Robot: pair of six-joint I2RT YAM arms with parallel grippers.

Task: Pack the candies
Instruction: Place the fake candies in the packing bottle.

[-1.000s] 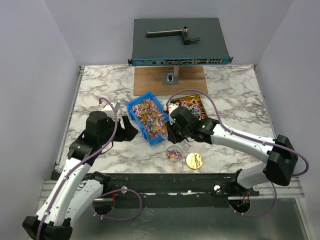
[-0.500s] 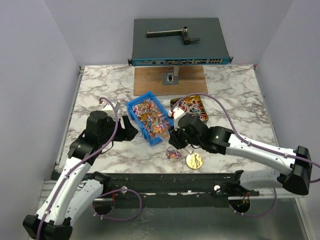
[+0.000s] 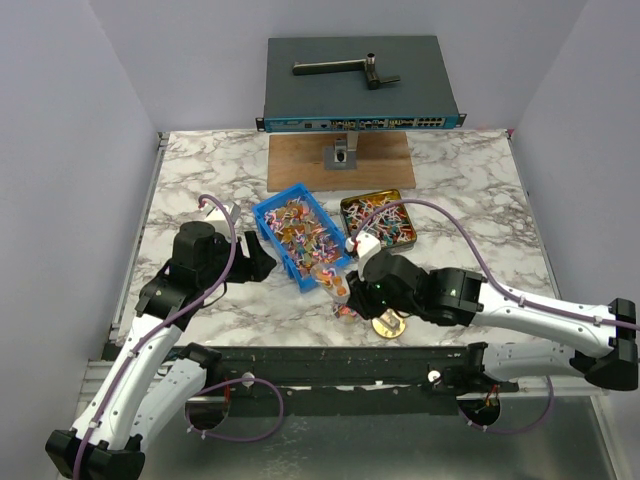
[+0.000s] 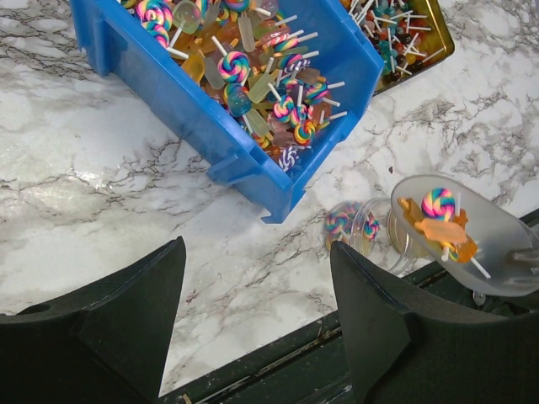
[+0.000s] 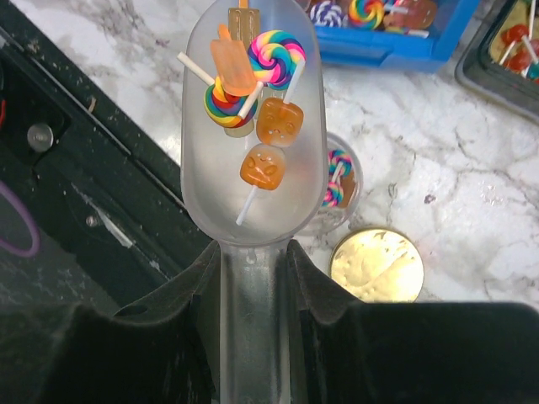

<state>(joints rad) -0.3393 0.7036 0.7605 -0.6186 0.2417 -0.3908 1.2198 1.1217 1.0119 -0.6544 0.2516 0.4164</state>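
The candies [image 3: 300,236] are small lollipops and sweets on sticks heaped in a blue bin [image 3: 262,216]. My right gripper [image 5: 253,252] is shut on the handle of a translucent scoop [image 5: 253,177] that carries several candies [image 5: 257,93]. The scoop [image 3: 333,280] hangs level, partly over a small clear jar [image 5: 341,181] with a few candies inside. The jar [image 3: 345,312] stands on the marble near the front edge. My left gripper [image 4: 257,278] is open over bare marble, left of the jar [image 4: 354,227] and left of the bin [image 4: 194,109].
A gold tin [image 3: 347,206] of more sweets sits right of the bin. A round gold lid [image 3: 388,322] lies flat right of the jar. A wooden board [image 3: 300,160] and a network switch [image 3: 360,95] stand at the back. The black front rail [image 5: 76,160] runs below the scoop.
My right arm has pulled back from the blue bin toward the front edge, carrying the loaded scoop to the jar. The left arm has not moved.
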